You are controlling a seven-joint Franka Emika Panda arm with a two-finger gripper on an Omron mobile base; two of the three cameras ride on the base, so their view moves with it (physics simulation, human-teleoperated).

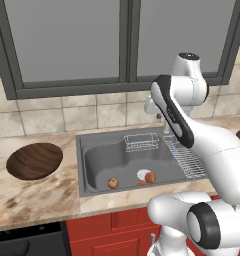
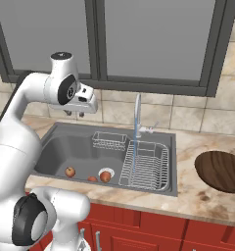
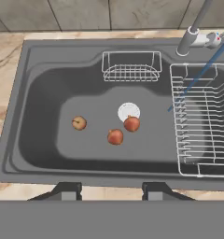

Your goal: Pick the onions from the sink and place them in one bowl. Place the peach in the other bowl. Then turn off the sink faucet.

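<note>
Three fruits in the basin: you have all three small round pieces on the floor of the wide rectangular grey steel sink (image 3: 44, 116), none in a bowl yet.
Step in hand: you are at the start, I judge; the first onion pick is not yet made.
Gripper: the two-finger gripper (image 3: 111, 190) hovers high above the sink's near rim, its dark tips apart at the bottom of the hand view, holding nothing.
Peach: the small orange fruit with a paler yellowish patch (image 3: 79, 123) lies left of centre, apart from the others.
Onions: two small reddish-orange bulbs, one (image 3: 115, 137) just below centre, the other (image 3: 131, 123) touching the round white drain's edge.
Next move: you must descend well down and centre the jaws over one bulb; both sit close together, so take care not to nudge its neighbour.
Faucet: the slim chrome gooseneck tap (image 2: 137, 116) at the upper right runs a thin blue stream.
Bowls: one dark brown wooden bowl (image 1: 34, 160) at left of the left base view, the other (image 2: 220, 170) at right of the right base view.
</note>
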